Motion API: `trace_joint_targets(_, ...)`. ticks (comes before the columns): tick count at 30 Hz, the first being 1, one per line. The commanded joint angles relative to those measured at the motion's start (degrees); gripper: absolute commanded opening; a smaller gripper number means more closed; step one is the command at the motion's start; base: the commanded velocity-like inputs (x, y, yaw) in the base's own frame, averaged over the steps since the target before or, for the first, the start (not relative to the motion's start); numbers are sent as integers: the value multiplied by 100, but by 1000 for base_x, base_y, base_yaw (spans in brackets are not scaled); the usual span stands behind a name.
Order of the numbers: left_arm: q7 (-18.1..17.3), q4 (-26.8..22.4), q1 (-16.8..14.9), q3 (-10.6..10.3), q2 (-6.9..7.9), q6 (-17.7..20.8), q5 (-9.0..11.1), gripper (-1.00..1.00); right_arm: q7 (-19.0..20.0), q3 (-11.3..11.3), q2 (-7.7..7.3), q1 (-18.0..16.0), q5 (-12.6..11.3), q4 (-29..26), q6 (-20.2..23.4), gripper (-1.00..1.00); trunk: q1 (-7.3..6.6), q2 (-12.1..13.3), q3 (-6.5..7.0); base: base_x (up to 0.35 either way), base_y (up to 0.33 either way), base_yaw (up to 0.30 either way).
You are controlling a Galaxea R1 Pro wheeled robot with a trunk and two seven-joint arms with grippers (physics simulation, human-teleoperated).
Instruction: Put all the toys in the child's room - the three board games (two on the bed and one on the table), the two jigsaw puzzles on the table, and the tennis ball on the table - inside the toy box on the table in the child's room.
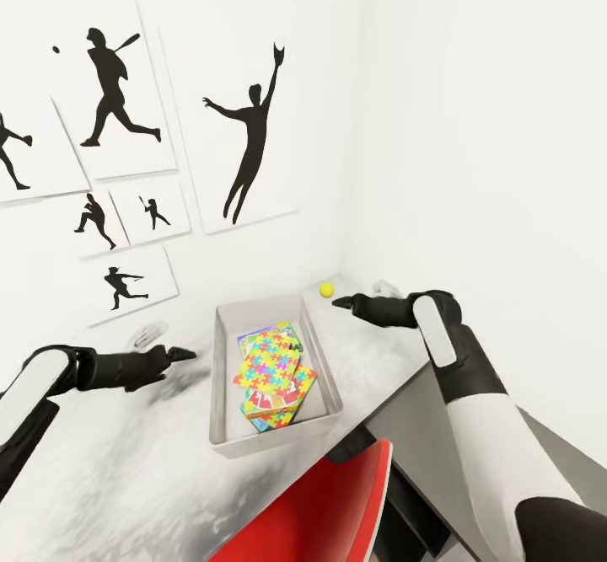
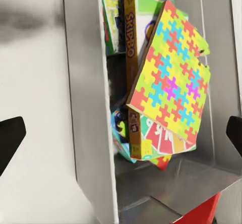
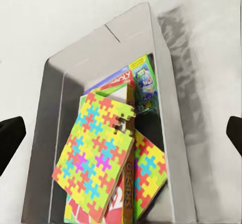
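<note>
Ball (image 1: 326,290), small, round and yellow, sits loose near the worktop's (image 1: 126,478) far corner, last item out of the grey box (image 1: 221,360) already stacked with flat puzzles (image 1: 271,366) and games; right hand (image 1: 344,302) nearest, left hand (image 1: 181,353) idle, both released, so reach and pinch next.

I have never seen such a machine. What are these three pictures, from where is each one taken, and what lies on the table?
This is a simulated two-armed robot. The large picture comes from its head camera, looking down over both arms. The other two come from cameras near each gripper, looking along the fingers. On the white table stands a grey toy box. Inside it lie colourful jigsaw puzzles on top of board games. A yellow tennis ball lies on the table near the corner, outside the box. The left gripper and right gripper are both open and hold nothing. A red chair stands in front.
</note>
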Motion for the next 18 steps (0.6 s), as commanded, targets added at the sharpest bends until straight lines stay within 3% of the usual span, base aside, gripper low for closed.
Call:
trace_joint_targets(1,183,13,-89,-54,-65,6,43,100,-192,36,99,-89,49,150,18,100,3,-14,-13,0,0,0)
trace_joint_targets(2,418,72,-246,-118,-188,9,40,100,-589,91,250,-218,56,395,18,100,3,-14,-13,0,0,0)
trace_joint_targets(4,784,239,-462,-175,-356,11,35,100,-1171,140,412,-348,54,648,24,100,3,-14,-13,0,0,0)
trace_joint_targets(6,1035,392,-597,-199,-481,12,33,100,-1535,159,488,-404,51,755,26,100,3,-14,-13,0,0,0)
trace_joint_targets(7,1276,555,-732,-215,-631,16,32,100,-1862,172,544,-439,46,833,26,100,3,-14,-13,0,0,0)
trace_joint_targets(9,1503,717,-862,-225,-798,18,31,100,-2136,191,590,-462,43,885,26,100,3,-14,-13,0,0,0)
trace_joint_targets(10,1706,865,-972,-232,-963,23,29,100,-2340,223,631,-476,41,917,26,100,3,-14,-13,0,0,0)
trace_joint_targets(14,2145,1111,-1121,-261,-1277,23,-10,100,-2591,347,662,-483,37,949,26,100,3,-14,-13,0,0,0)
trace_joint_targets(18,2441,1192,-1175,-311,-1420,23,-68,100,-2677,466,652,-463,43,939,26,100,3,-14,-13,0,0,0)
